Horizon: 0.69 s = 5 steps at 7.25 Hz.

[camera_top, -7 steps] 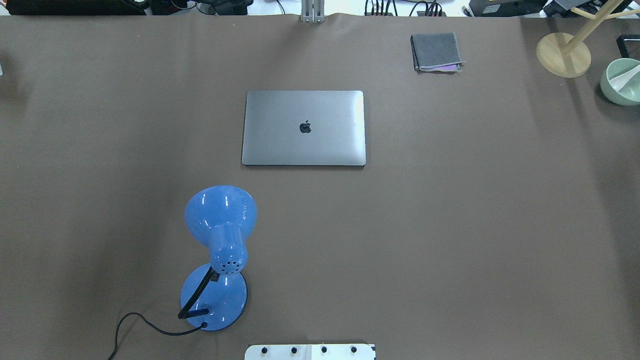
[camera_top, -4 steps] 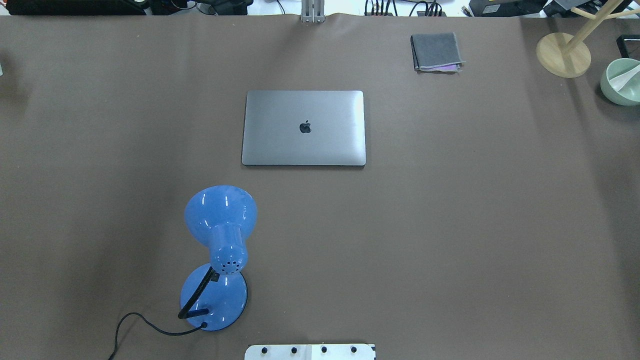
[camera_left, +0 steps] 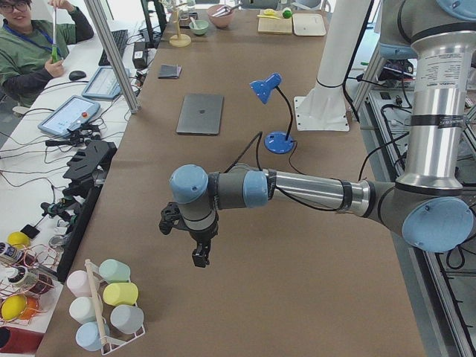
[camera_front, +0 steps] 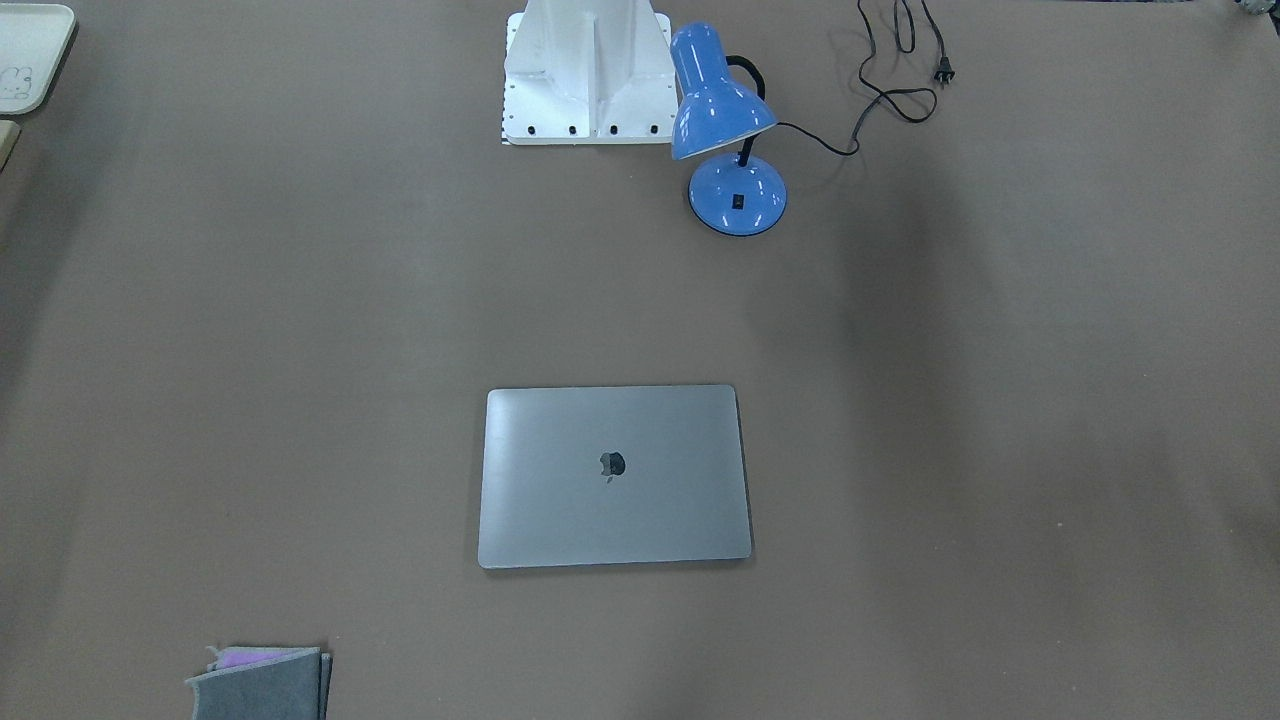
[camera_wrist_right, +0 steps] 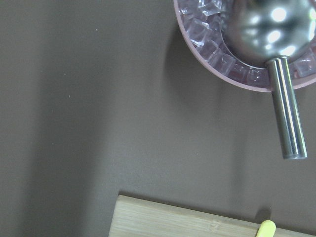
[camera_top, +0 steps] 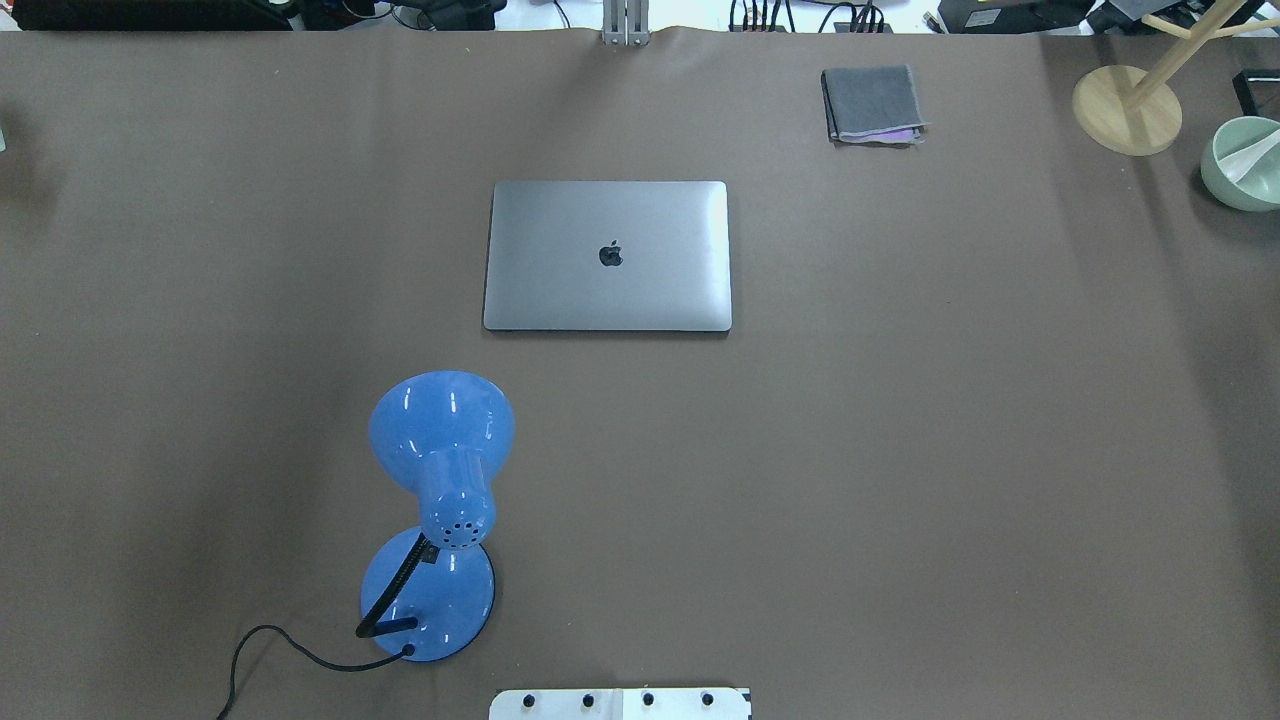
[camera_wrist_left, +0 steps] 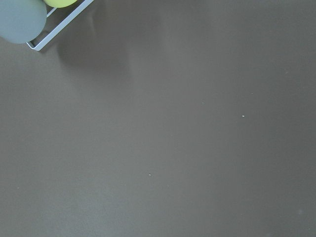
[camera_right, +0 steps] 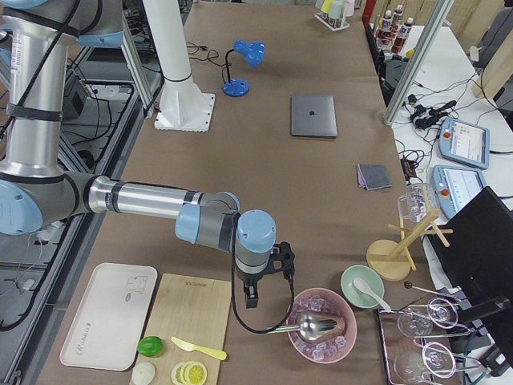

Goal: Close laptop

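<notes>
The silver-grey laptop [camera_top: 608,230] lies flat on the brown table with its lid down and the dark apple logo facing up. It also shows in the front view [camera_front: 613,500] and both side views [camera_left: 200,113] [camera_right: 313,115]. My left gripper [camera_left: 199,259] hangs over bare table at the robot's left end, far from the laptop. My right gripper [camera_right: 252,301] hangs at the right end next to a pink bowl. Both show only in the side views, so I cannot tell whether they are open or shut. Neither wrist view shows fingers.
A blue desk lamp [camera_top: 440,500] stands between the robot base and the laptop. A grey felt pouch [camera_top: 872,100], a wooden stand [camera_top: 1127,108] and a green bowl [camera_top: 1222,178] sit at the far right. A cup rack [camera_left: 104,305] is near the left gripper; a cutting board [camera_right: 188,321] is near the right.
</notes>
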Motion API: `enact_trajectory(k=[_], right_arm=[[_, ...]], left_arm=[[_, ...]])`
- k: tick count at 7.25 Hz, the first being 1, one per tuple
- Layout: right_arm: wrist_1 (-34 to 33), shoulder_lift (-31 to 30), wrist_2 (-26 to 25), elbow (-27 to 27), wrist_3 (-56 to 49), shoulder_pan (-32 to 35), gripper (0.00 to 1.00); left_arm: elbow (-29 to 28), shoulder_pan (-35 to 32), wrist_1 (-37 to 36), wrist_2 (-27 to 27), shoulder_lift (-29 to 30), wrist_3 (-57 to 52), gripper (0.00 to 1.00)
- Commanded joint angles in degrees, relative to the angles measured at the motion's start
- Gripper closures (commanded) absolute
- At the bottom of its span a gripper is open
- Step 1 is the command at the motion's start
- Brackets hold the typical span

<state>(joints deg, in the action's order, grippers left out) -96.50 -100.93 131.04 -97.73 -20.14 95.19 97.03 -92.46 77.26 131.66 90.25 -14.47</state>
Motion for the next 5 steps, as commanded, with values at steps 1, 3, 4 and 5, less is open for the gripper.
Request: enact_trajectory(k=[1,3,4,5], right_arm=[[0.00,0.03,0.00,-0.01,-0.07,0.00,0.00],[0.00,0.03,0.00,-0.01,0.02,0.00,0.00],[0.09,0.03,0.00,-0.27,0.02,0.00,0.00],[0.09,0.03,0.00,-0.27,0.02,-0.09,0.00]], left_arm=[[-0.09,0.00,0.00,0.00,-0.07,-0.03,0.02],[0.00,-0.09,0.09,-0.09,-0.86,-0.03,0.02],[0.00,-0.09,0.00,-0.09,-0.86,-0.03,0.02],[0.00,0.00,0.00,-0.09,-0.86,0.05,0.02]])
